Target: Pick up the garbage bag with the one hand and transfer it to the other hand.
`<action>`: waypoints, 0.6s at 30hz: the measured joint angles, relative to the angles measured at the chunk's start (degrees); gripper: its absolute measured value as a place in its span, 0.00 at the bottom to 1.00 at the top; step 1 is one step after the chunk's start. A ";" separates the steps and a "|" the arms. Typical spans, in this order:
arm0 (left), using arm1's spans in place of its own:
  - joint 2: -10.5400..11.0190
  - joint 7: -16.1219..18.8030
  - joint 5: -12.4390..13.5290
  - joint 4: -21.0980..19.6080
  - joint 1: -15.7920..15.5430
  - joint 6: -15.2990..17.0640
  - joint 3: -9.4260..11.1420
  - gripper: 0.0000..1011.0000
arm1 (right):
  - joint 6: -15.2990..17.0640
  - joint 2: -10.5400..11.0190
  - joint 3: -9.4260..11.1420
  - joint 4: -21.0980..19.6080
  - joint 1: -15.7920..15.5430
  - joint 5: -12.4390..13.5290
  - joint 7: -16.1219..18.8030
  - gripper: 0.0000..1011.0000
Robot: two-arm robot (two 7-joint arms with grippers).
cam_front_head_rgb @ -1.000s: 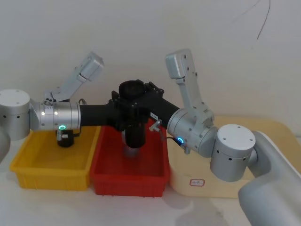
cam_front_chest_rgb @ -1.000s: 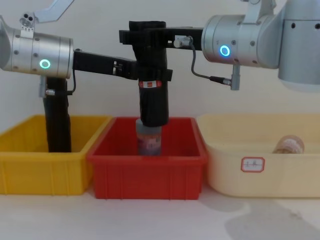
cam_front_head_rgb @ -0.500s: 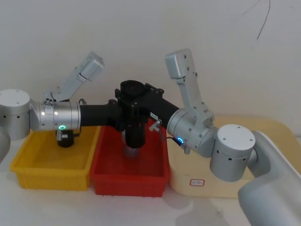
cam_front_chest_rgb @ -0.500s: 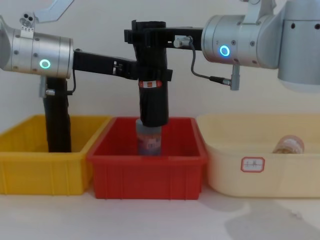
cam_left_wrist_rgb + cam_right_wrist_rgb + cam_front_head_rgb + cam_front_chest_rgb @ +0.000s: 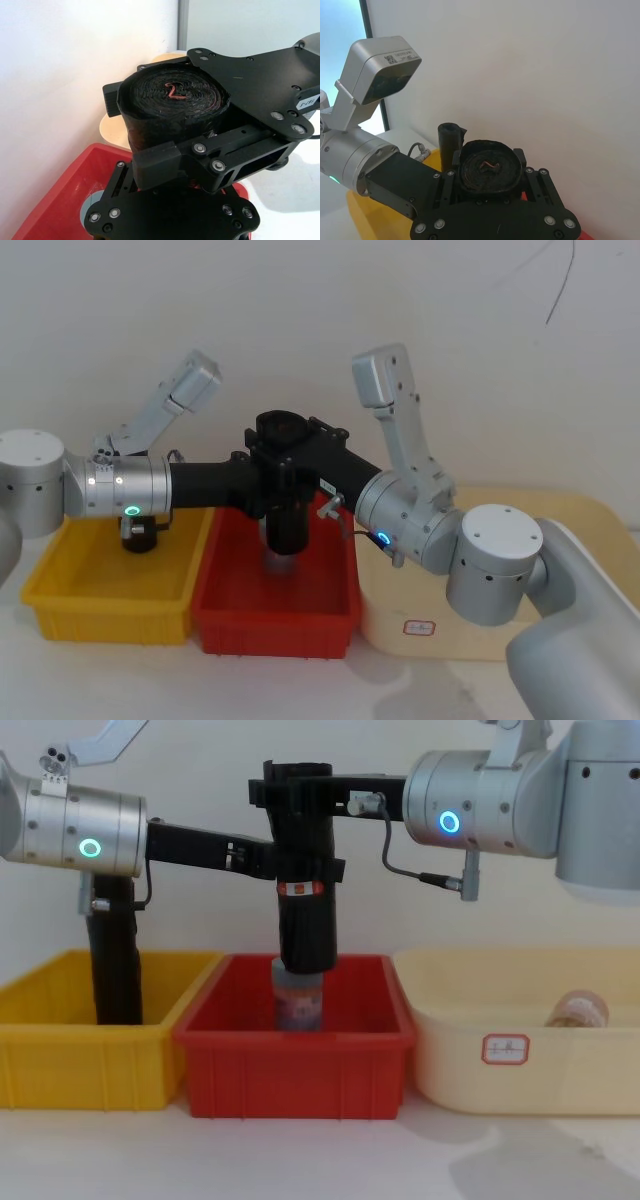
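Three bins sit side by side on the pale table: a yellow bin (image 5: 60, 1030) on the robot's left, a red bin (image 5: 297, 1060) in the middle and a cream tub (image 5: 520, 1040) on the right. A second black roll (image 5: 116, 960) stands upright in the yellow bin, behind the left arm's silver wrist, and a small labelled jar (image 5: 298, 1000) stands in the red bin directly under the action. Something round and tan (image 5: 577, 1010) lies in the cream tub. Held upright above the red bin is the garbage bag (image 5: 306, 920), its lower end hanging just over the jar so the jar's top is partly hidden behind it. The red-and-white label band circles the roll about midway down. The one hand (image 5: 290, 865), reaching in level from the left on its green-ringed wrist, is clamped around the roll's middle, just above the label. The other hand (image 5: 300, 792), coming from the right on its blue-ringed wrist, has its jaws closed against the roll's upper end. In the left wrist view the coiled top of the roll (image 5: 172, 97) pokes up through the black frames of both grippers, pressed snugly on each side.
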 joint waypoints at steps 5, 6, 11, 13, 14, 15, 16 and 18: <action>0.00 0.00 0.00 0.00 0.00 0.00 0.00 0.41 | 0.00 0.00 0.00 0.00 0.00 0.00 0.00 0.57; 0.00 0.00 0.00 0.00 0.00 0.00 0.00 0.41 | 0.00 0.00 0.00 0.00 0.00 0.00 0.00 0.57; 0.00 0.00 0.00 0.00 0.00 0.00 0.00 0.41 | 0.00 0.00 0.00 0.00 0.00 -0.01 0.00 0.57; 0.00 0.00 0.00 0.00 0.00 0.00 0.00 0.41 | 0.01 0.00 0.00 0.00 0.00 -0.01 0.00 0.57; 0.00 -0.01 0.00 0.00 0.00 0.00 0.00 0.41 | 0.02 0.01 0.00 0.00 0.00 -0.01 -0.01 0.57; 0.00 -0.01 -0.01 0.00 0.00 0.00 0.00 0.46 | 0.02 0.01 0.00 0.00 0.00 -0.02 -0.01 0.57; 0.00 -0.01 -0.01 0.00 0.00 0.00 0.00 0.47 | 0.02 0.01 0.00 0.00 0.00 -0.02 -0.01 0.57; 0.00 -0.01 -0.01 0.00 0.00 0.00 0.00 0.52 | 0.02 0.01 0.00 0.00 -0.01 -0.02 -0.01 0.57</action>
